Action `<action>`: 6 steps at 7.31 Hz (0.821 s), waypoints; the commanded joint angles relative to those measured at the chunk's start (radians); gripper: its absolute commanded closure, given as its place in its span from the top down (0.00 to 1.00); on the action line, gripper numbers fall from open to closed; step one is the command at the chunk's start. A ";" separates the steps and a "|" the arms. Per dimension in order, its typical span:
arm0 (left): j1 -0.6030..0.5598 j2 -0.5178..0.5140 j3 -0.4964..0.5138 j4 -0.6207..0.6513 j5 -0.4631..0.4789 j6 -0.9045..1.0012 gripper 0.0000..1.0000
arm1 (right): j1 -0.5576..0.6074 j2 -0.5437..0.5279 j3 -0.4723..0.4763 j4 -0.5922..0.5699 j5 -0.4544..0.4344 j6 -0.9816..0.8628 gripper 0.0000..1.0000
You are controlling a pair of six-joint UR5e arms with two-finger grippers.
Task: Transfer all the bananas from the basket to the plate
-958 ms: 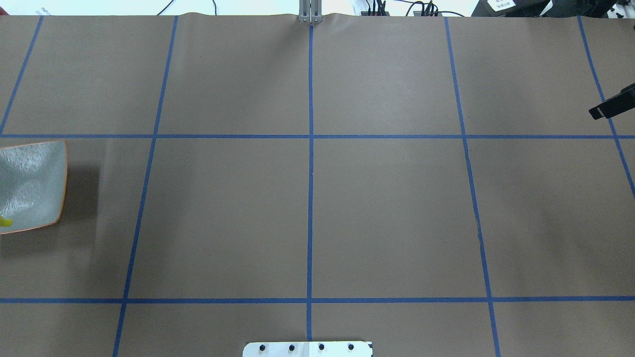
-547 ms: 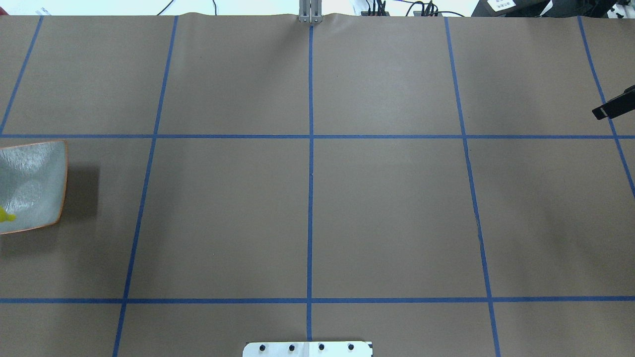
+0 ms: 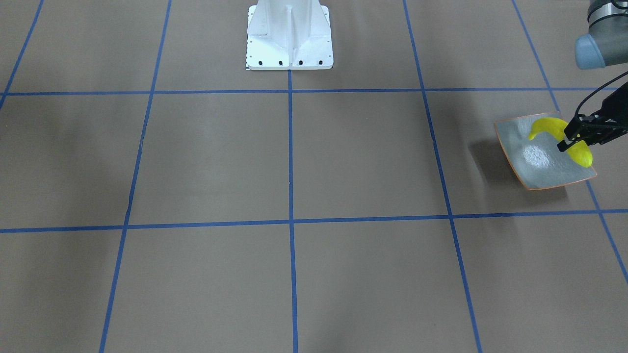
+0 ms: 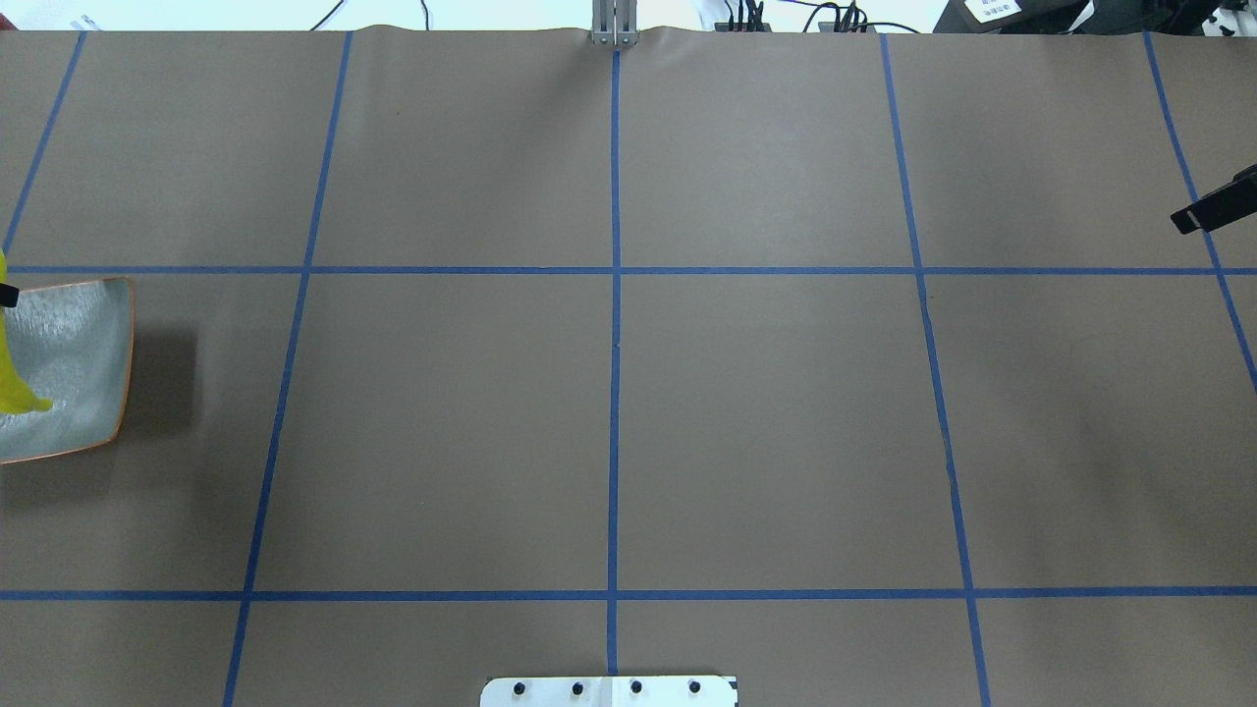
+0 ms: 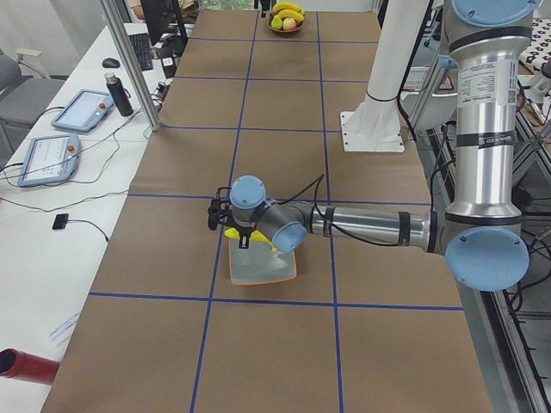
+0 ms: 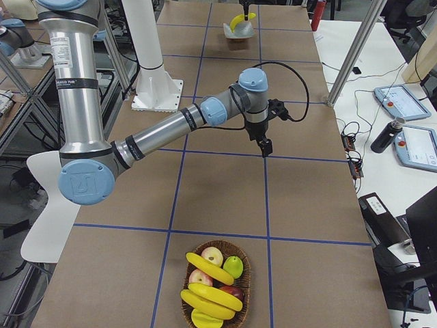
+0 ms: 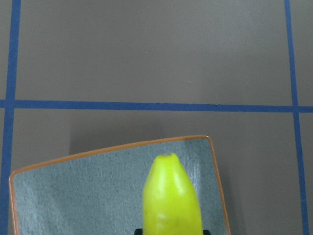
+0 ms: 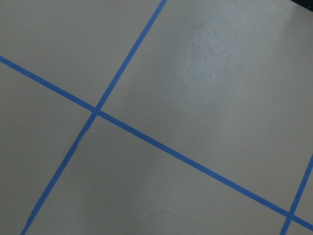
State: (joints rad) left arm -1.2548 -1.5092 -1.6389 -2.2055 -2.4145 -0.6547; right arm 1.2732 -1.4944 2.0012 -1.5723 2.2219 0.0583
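A yellow banana [image 3: 545,127] hangs just above the grey-green, orange-rimmed plate [image 3: 537,169], with my left gripper [image 3: 573,138] shut on its middle. The left wrist view shows the banana's tip [image 7: 170,191] over the plate [image 7: 73,196]. In the overhead view only the plate's right part [image 4: 74,344] and a bit of banana [image 4: 18,388] show at the left edge. The wicker basket [image 6: 242,290] holds several more bananas [image 6: 208,268] at the table's right end. My right gripper [image 6: 265,145] points down over bare table; I cannot tell its state.
Apples and a green fruit [image 6: 233,265] lie in the basket with the bananas. The white robot base [image 3: 289,37] stands at the table's edge. Blue tape lines grid the brown table [image 4: 609,393]. Tablets [image 5: 82,110] and cables lie beyond the table's far side.
The banana has moved farther over the plate, away from the robot, and more of it shows in the overhead view. The right gripper stayed almost still.
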 commanded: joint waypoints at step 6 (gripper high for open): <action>0.000 0.000 0.013 -0.049 0.000 0.003 0.58 | 0.002 0.002 -0.004 0.000 -0.001 0.002 1.00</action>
State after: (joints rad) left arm -1.2548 -1.5100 -1.6248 -2.2487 -2.4145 -0.6519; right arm 1.2736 -1.4926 1.9976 -1.5723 2.2212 0.0593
